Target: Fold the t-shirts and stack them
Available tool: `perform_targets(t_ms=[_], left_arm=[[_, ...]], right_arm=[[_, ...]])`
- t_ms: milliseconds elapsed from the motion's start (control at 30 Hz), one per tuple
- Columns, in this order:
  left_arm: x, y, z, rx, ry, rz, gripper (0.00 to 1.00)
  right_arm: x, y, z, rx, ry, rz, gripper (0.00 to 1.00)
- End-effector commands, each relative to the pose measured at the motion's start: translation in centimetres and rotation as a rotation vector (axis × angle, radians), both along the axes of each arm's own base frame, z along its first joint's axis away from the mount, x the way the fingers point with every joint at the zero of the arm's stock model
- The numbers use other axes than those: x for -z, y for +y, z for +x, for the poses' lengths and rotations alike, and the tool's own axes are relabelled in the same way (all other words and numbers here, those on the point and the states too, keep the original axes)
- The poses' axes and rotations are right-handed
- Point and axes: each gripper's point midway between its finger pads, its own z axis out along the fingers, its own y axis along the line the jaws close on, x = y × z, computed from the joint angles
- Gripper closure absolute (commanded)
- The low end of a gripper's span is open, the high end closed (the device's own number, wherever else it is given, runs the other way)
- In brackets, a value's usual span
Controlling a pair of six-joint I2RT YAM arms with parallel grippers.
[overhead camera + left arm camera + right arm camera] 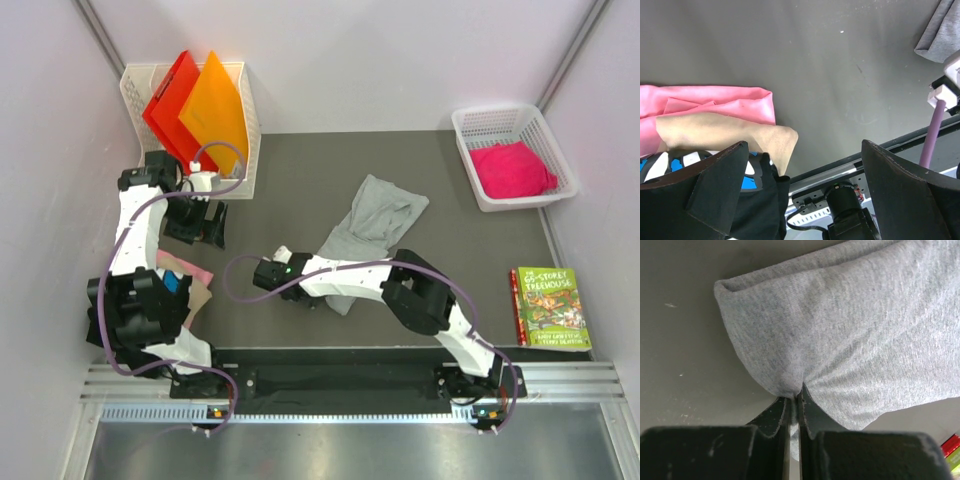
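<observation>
Mid-table, ahead of the right arm: the light grey t-shirt (375, 220) lies crumpled, one end reaching to the right gripper (795, 401), whose jaws are pinched tight on a small fold of its edge. The cloth looks soft, light and limp, likely to sag and bunch from a single pinch, so a hem corner or shoulder seam seems the better hold. The left gripper (804, 146) stands wide, holding nothing, above the pink t-shirt (715, 100) and black printed t-shirt (760, 200) at the table's left
</observation>
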Motion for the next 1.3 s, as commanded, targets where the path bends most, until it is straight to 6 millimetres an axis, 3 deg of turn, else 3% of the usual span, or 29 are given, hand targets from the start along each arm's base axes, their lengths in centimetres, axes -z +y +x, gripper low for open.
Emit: perform_targets(t_ms=[0,100,233,533,633,700,800,900,1000,1100,1267], left_arm=[[-1.7,0.0,0.3,0.011,-0.057,-0.003,0.01],[-1.9,0.0,0.0,0.014,-0.064,0.000,0.01],[-2.0,-0.1,-0.2,0.016,-0.070,-0.002,0.01],[-3.0,0.0,0.2,0.016,-0.095,0.004,0.01],[-3.1,0.1,0.4,0.012,-0.094,0.005,0.01],[-3.1,0.0,0.6,0.009,-0.090,0.000,0.01],[-3.1,-0.3,0.9,0.007,-0.086,-0.015,0.01],[-3.3,-0.4,1.3,0.004,-0.085,-0.029,0.01],[-3.4,-0.5,1.7,-0.002,-0.084,-0.039,0.01],[-3.2,-0.4,1.8,-0.004,-0.075,-0.035,0.01],[-2.1,0.0,1.4,0.002,-0.044,-0.011,0.01]], right_arm=[[0.1,-0.9,-0.6,0.076,0.063,-0.017,1.00],[-3.4,0.1,-1.9,0.040,0.072,0.023,1.00],[-7.5,2.5,-6.4,-0.071,0.103,0.092,1.00],[-12.9,6.0,-16.4,-0.207,0.229,0.254,1.00],[-14.2,6.0,-18.0,-0.222,0.251,0.293,1.00],[-15.0,5.2,-17.6,-0.210,0.229,0.294,1.00],[-16.2,3.6,-15.1,-0.186,0.157,0.276,1.00],[-17.5,2.0,-10.4,-0.106,0.106,0.297,1.00],[-18.2,0.8,-7.3,-0.080,0.055,0.299,1.00],[-18.0,-1.2,-3.1,-0.023,0.010,0.271,1.00],[-17.3,-3.2,1.1,0.001,-0.068,0.190,1.00]])
